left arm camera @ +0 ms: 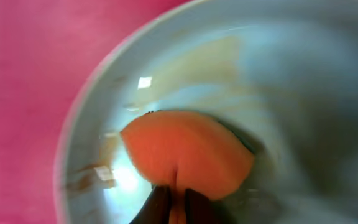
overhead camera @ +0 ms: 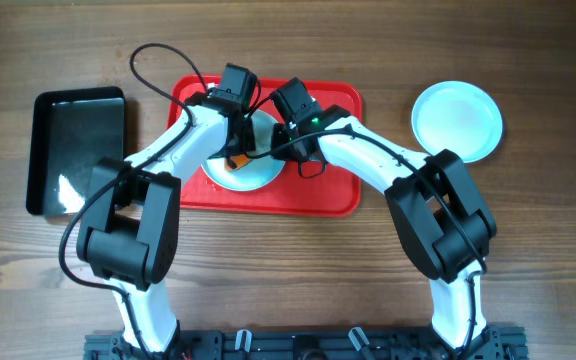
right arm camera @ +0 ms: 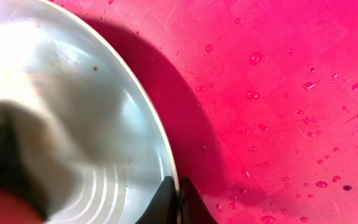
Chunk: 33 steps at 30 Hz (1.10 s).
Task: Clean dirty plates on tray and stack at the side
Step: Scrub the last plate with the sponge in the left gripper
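Note:
A white plate (overhead camera: pixel 253 175) lies on the red tray (overhead camera: pixel 328 195). My left gripper (overhead camera: pixel 236 148) is shut on an orange sponge (left arm camera: pixel 185 152) and presses it onto the plate's inside (left arm camera: pixel 291 74), where pale yellow-brown smears show. The black fingers (left arm camera: pixel 176 202) pinch the sponge's near edge. My right gripper (overhead camera: pixel 288 140) is shut on the plate's right rim (right arm camera: pixel 166 155), one finger inside and one outside (right arm camera: pixel 178 199). The tray (right arm camera: pixel 278 93) beside it is wet with droplets. A second white plate (overhead camera: pixel 457 120) lies on the table to the right of the tray. A third plate is not in view.
A glossy black tray (overhead camera: pixel 76 150) lies on the wooden table to the left of the red tray. Both arms cross over the red tray's middle, with black cables looping above it.

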Available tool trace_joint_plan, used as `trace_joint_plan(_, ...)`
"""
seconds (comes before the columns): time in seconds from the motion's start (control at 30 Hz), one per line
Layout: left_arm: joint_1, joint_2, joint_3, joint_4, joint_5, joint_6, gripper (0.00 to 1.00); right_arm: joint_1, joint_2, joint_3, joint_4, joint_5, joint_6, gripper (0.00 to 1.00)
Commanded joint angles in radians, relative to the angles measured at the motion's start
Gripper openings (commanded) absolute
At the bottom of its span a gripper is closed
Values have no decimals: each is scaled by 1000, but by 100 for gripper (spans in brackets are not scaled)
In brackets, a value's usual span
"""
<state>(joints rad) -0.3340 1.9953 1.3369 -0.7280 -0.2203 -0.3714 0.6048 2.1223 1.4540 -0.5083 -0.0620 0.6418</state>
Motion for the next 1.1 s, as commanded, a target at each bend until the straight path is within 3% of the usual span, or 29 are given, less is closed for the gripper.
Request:
trace_joint_plan(0.0,6,30,-14,-54,-324,31,4,-7,14,-3,-16,22,-14,4)
trace_joint_plan(0.17,6,24,-1,-56,-551,28,4,-7,14,-3,-19,22,-14,4)
trace_joint_plan(0.33,6,-48,25,-59,-566,-68,4,-7,14,-3,-17,22,-14,4)
trace_joint_plan(0.4,6,-92,26,-45,-460,-93,4,-7,14,-3,-15,26,-14,4)
trace_joint_plan(0.57,14,-156,26,19,-16,-78,4,-7,14,-1,-14,33,-14,4)
trace_joint_plan(0.67,10,-147,24,37,134,-78,4,-7,14,-1,-15,33,-14,4)
trace_joint_plan(1.07,5,1,23,90,179,-76,4,-7,14,-1,-16,32,-14,4)
